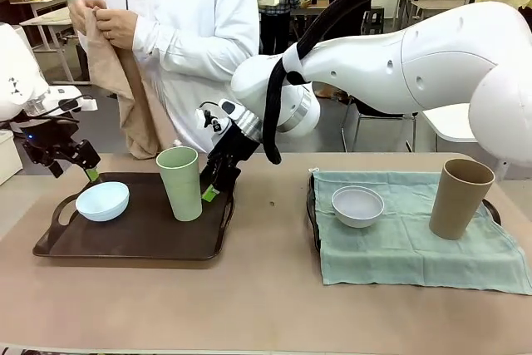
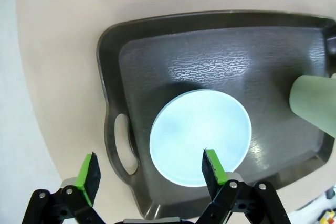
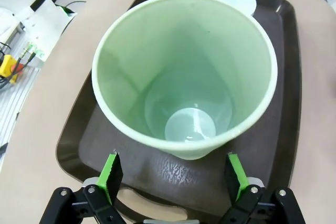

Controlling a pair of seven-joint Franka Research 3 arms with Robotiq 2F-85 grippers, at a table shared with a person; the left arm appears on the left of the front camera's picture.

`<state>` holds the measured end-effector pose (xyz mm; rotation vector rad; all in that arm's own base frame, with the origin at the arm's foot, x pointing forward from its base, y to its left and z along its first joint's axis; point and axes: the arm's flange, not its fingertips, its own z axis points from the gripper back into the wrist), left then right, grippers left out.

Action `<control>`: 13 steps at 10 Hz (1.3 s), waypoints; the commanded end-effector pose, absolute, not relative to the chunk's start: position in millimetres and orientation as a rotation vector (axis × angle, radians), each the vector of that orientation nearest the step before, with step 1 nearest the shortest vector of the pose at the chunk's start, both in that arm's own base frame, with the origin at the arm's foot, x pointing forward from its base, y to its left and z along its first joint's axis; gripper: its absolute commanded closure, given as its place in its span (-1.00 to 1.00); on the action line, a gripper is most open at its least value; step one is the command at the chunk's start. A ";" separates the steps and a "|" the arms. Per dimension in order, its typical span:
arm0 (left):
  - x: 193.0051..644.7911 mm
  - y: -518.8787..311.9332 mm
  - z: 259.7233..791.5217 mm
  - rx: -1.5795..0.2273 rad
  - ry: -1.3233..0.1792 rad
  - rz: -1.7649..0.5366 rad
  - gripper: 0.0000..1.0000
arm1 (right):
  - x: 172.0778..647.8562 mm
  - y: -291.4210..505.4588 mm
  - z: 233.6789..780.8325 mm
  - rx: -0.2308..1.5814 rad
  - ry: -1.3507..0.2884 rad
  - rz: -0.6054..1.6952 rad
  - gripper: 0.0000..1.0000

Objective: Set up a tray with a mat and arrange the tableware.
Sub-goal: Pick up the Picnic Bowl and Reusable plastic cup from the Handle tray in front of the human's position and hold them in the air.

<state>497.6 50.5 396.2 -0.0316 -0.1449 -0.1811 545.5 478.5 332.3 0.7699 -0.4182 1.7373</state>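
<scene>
While your 2 claws stand spread, the dark pebbled tray (image 2: 210,61) lies under them; the smooth tapered pale green tumbler (image 3: 184,77) stands ahead of the right claw (image 3: 173,163), the round pale blue bowl (image 2: 199,137) below the left claw (image 2: 149,161).

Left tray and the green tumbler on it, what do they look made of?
Dark tray: likely moulded plastic, going by the pebbled texture, soft sheen and cut-out handle. Pale green tumbler: probably plastic or melamine. It looks smooth and semi-gloss, with a thin even rim and highlights in its base. Glazed ceramic can't be ruled out.
</scene>
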 end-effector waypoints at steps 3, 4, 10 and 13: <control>499.2 44.7 377.2 0.027 -0.126 -0.187 -1.00 | 554.2 490.5 335.0 0.753 -0.485 1.704 -1.00; 498.7 44.5 373.2 0.030 -0.121 -0.186 -1.00 | 556.3 494.8 334.4 0.780 -0.484 1.686 -1.00; 507.5 46.2 347.0 -0.040 -0.069 -0.164 -1.00 | 558.3 518.3 329.2 0.830 -0.459 1.712 -1.00; 507.4 45.2 340.7 -0.068 -0.034 -0.147 -1.00 | 558.0 520.2 329.3 0.843 -0.467 1.721 -1.00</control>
